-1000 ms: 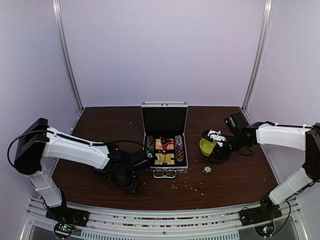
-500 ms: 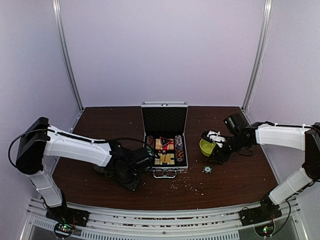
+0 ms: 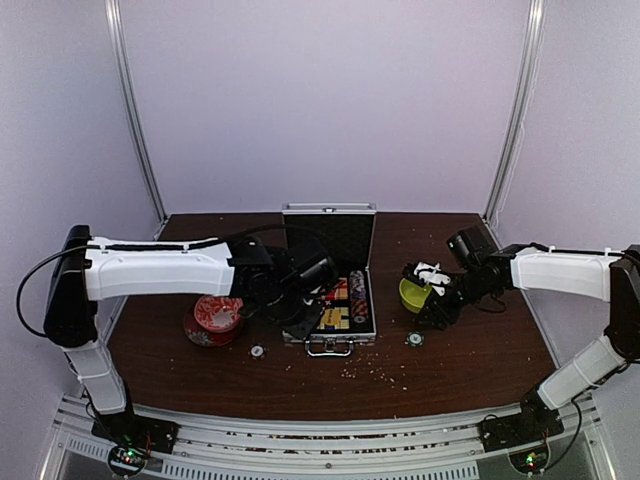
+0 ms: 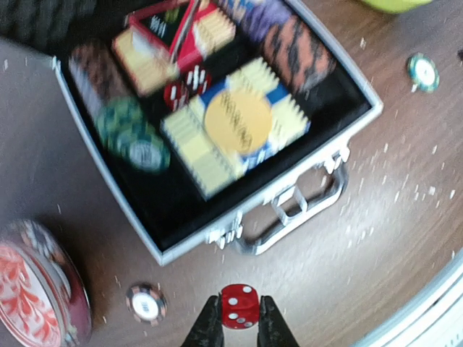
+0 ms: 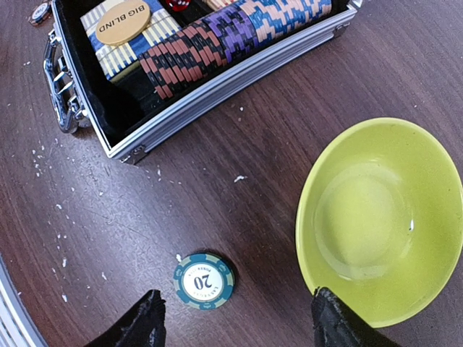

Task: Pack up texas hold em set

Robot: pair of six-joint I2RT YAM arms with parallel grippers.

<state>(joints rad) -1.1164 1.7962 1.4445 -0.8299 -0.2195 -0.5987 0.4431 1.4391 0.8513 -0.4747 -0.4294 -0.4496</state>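
The silver case lies open mid-table, its black-lined lid upright. Inside are striped chip rows, tan card decks and a yellow "BIG BLIND" button. My left gripper is shut on a small red die and hangs above the table in front of the case handle; from above, the left gripper is over the case's front left corner. My right gripper stands open above a teal "20" chip lying flat on the table.
A lime-green bowl sits right of the case, close to my right finger. A round red tin stands left of the case. A loose chip lies in front of the tin. Pale crumbs dot the front of the table.
My left gripper closed on the red die, rose from the table's front left and swung toward the case, uncovering the red tin and a loose chip. The right arm stayed still.
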